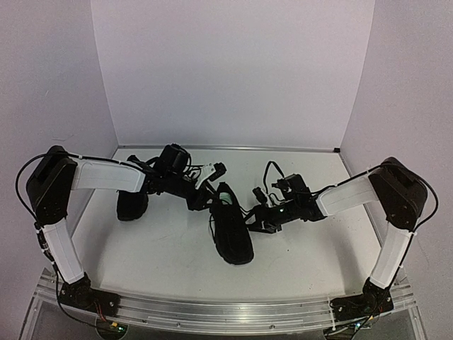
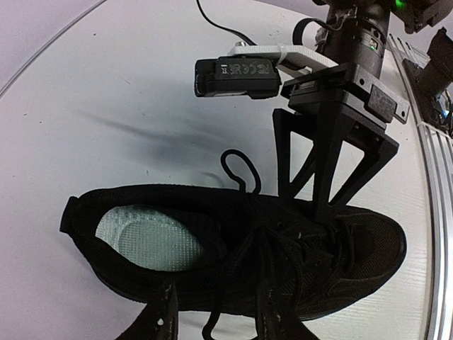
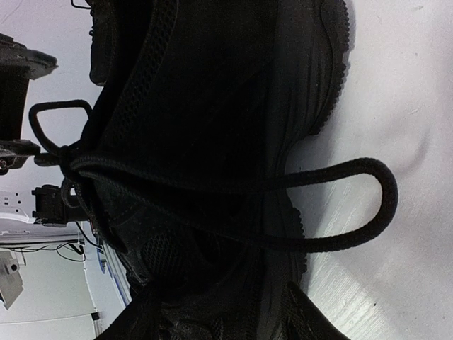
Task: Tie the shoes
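One black shoe [image 1: 232, 230] lies in the middle of the table, toe toward me. In the left wrist view this shoe [image 2: 340, 269] lies crosswise, showing a pale insole [image 2: 145, 237]. My left gripper [image 2: 219, 319] hangs open over its near side, with a lace strand [image 2: 212, 315] between the fingers. My right gripper [image 1: 253, 214] sits at the shoe's right flank, its fingers [image 2: 322, 205] touching the far edge by the laces. In the right wrist view the gripper [image 3: 226, 315] stands open astride the upper, and a lace loop [image 3: 375, 205] lies on the table. The other shoe [image 1: 132, 205] sits under my left arm.
White walls close the table in at the back and on both sides. A metal rail [image 1: 212, 312] runs along the near edge, where the arm bases are bolted. Another lace loop [image 2: 237, 166] stands up from the centre shoe's lacing.
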Robot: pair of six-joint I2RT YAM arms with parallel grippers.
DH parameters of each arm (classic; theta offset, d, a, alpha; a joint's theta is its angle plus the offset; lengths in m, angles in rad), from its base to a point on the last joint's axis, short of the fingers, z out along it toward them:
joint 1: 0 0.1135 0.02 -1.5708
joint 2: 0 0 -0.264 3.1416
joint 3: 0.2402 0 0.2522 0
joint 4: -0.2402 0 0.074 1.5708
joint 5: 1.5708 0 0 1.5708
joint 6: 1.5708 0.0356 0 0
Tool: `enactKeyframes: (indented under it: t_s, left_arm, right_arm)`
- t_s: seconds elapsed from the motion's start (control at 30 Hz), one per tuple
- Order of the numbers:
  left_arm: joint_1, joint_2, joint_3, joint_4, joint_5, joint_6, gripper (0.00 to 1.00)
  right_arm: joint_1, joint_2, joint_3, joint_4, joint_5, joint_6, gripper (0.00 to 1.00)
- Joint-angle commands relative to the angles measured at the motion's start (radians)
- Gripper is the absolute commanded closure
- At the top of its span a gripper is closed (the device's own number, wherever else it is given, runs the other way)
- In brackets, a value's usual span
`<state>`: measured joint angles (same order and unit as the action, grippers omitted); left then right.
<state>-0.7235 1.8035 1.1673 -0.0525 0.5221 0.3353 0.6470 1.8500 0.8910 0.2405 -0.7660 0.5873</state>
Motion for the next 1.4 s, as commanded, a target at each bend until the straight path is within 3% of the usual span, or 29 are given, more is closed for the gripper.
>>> enactKeyframes:
  t_s: [0.0, 0.17, 0.7, 0.73, 0.9, 0.97, 1.13, 1.37]
  left_arm:
    - [-0.001, 0.02, 0.055, -0.018, 0.025, 0.02, 0.73]
    - [0.001, -0.007, 0.032, 0.037, -0.017, -0.007, 0.99]
    - [0.008, -0.066, 0.003, 0.111, -0.176, -0.052, 1.0]
    - [0.009, -0.063, 0.012, 0.092, -0.167, -0.033, 0.98]
    - [0.005, -0.131, -0.057, 0.143, -0.144, 0.001, 0.68]
    - [0.001, -0.184, -0.102, 0.175, -0.148, 0.016, 0.63]
    - [-0.041, -0.256, -0.15, 0.161, -0.15, 0.123, 0.59]
    - [-0.114, -0.178, -0.071, 0.042, -0.201, 0.247, 0.6]
  right_arm:
    - [0.011, 0.024, 0.032, -0.008, 0.031, -0.014, 0.46]
    - [0.013, 0.034, 0.028, -0.013, 0.045, -0.015, 0.47]
    - [0.013, 0.052, 0.005, -0.012, 0.068, -0.003, 0.6]
    - [0.013, 0.051, 0.006, -0.012, 0.065, -0.001, 0.6]
    - [0.02, 0.039, 0.015, -0.012, 0.053, -0.002, 0.59]
    - [0.022, 0.036, 0.018, -0.012, 0.05, 0.001, 0.59]
    - [0.025, 0.041, 0.02, -0.012, 0.047, 0.002, 0.59]
    - [0.028, 0.038, 0.022, -0.012, 0.048, 0.005, 0.59]
